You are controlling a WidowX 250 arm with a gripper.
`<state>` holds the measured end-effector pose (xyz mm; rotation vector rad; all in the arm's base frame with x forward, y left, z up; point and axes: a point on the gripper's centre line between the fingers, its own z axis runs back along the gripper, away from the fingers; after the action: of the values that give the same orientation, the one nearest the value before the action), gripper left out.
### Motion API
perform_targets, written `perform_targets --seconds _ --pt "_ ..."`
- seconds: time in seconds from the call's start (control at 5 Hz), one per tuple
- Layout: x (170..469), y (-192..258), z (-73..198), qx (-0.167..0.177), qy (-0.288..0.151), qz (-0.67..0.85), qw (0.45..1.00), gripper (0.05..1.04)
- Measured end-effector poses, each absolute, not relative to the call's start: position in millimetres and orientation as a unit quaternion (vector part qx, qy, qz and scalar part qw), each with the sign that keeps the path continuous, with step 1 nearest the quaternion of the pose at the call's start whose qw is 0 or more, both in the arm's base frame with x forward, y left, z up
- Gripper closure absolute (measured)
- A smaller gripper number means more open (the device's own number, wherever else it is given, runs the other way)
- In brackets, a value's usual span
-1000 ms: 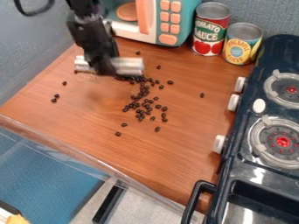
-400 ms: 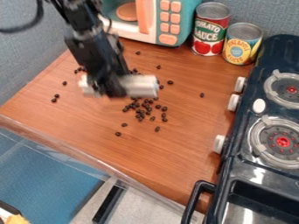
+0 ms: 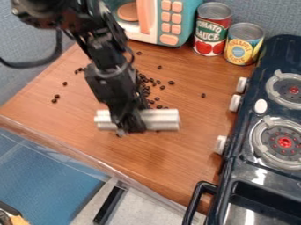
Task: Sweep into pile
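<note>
Gripped about its middle by the tool (image 3: 133,125), the pale ridged bar (image 3: 163,119) sits just near of the scattered dark beans (image 3: 146,92) mid-counter (image 3: 191,118), probably light and stiff, best held centrally, while the beans should roll easily.

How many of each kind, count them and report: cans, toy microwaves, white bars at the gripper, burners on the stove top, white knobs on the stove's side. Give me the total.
Cans: 2
Toy microwave: 1
White bar: 1
Burners: 2
Side knobs: 3
Total: 9
</note>
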<state>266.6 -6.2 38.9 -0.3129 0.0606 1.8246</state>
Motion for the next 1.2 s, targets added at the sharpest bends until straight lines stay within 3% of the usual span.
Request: perform_targets --seconds 0.6,1.2 --pt "260.0 -8.5 10.8 -0.102 0.024 0.837 0.537 0.698" --pt "297.2 20.5 3.7 -0.109 -0.007 0.852 0.512 0.698"
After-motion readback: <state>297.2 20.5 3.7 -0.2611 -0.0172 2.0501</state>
